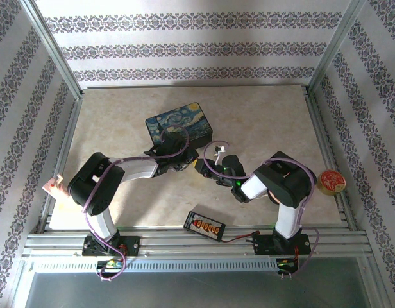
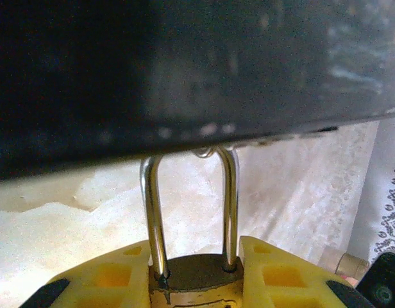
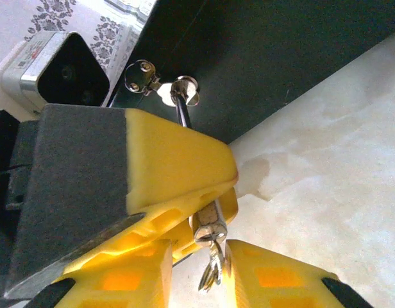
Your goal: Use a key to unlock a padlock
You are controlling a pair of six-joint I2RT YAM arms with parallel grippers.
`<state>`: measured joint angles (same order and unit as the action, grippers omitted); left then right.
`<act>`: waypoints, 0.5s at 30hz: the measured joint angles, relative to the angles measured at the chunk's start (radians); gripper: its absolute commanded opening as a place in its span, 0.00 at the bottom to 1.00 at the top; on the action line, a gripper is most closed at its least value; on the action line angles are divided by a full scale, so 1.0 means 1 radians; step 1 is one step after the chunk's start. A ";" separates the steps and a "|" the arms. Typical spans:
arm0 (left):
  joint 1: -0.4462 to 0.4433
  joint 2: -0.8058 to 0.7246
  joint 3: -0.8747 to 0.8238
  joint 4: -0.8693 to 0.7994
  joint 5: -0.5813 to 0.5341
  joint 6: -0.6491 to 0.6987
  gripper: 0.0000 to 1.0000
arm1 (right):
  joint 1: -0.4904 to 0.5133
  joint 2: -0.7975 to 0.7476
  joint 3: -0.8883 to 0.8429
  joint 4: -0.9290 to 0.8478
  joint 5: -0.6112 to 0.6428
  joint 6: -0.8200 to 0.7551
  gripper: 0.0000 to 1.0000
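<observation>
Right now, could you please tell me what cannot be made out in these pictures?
- The padlock's keyhole: left wrist view, body cut off by the bottom edge.
- Shackle top: same view, hidden behind the dark box.
- Right claw's grip on the key: right wrist view, contact hidden between its fingers.

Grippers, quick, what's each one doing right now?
Left gripper: closed on the padlock.
Right gripper: around the key; whether it grips it cannot be told.

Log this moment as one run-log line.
left gripper: shut on padlock | padlock: shackle seated, hooked to box | right gripper: around key, grip unclear
</observation>
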<state>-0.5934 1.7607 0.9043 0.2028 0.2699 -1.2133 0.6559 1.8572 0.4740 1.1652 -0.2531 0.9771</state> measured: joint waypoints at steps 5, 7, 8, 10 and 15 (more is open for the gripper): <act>0.000 0.000 -0.004 0.015 0.008 -0.002 0.00 | -0.001 0.007 -0.005 0.025 0.001 0.018 0.25; 0.000 0.000 -0.004 0.016 0.011 -0.002 0.00 | -0.006 0.011 -0.009 0.039 0.001 0.023 0.25; 0.000 0.000 -0.004 0.016 0.013 -0.002 0.00 | -0.007 0.014 -0.011 0.044 0.001 0.026 0.25; 0.000 0.000 -0.004 0.016 0.014 -0.002 0.00 | -0.012 0.018 -0.013 0.053 0.002 0.036 0.23; 0.000 0.000 -0.004 0.016 0.015 -0.002 0.00 | -0.019 0.026 -0.020 0.078 0.009 0.058 0.17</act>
<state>-0.5934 1.7607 0.9005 0.2184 0.2852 -1.2156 0.6365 1.8832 0.4541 1.2434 -0.2440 1.0355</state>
